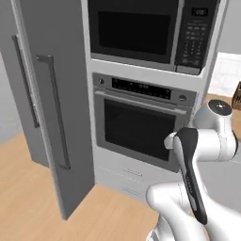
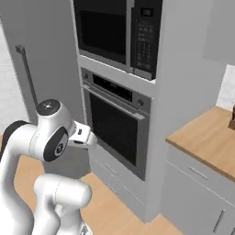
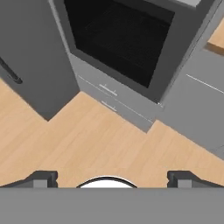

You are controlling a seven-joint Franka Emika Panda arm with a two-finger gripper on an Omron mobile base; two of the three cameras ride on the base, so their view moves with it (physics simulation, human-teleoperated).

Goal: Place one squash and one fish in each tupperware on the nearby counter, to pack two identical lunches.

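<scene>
Currently facing the appliance wall, L to R per frame.

Left base view: fridge (image 1: 52,108) w/ long vertical handles takes the left side; center-right stack is microwave (image 1: 150,33) up top, wall oven (image 1: 141,124) under it, drawers (image 1: 127,181) below. Small strip of wooden tabletop (image 1: 221,100) at the right edge, w/ a dark brown object on it cut off by the frame, can't ID it. Arm fills the lower right.

Right base view: arm lower left, fridge behind it upper left, microwave + oven center, tabletop (image 2: 211,137) mid-right over pale grey cabinet fronts.

Hand view: camera looks down at the wood floor (image 3: 96,140); fridge corner upper left, oven door (image 3: 122,39) top center, drawers below it, grey cabinet (image 3: 197,113) on the right, sliver of tabletop top right corner. Claw (image 3: 112,179) at bottom edge, tips far apart at lower left and lower right, so spread wide w/ nothing between them.

Task items: tabletop is the part in frame, right side of both base views.
</scene>
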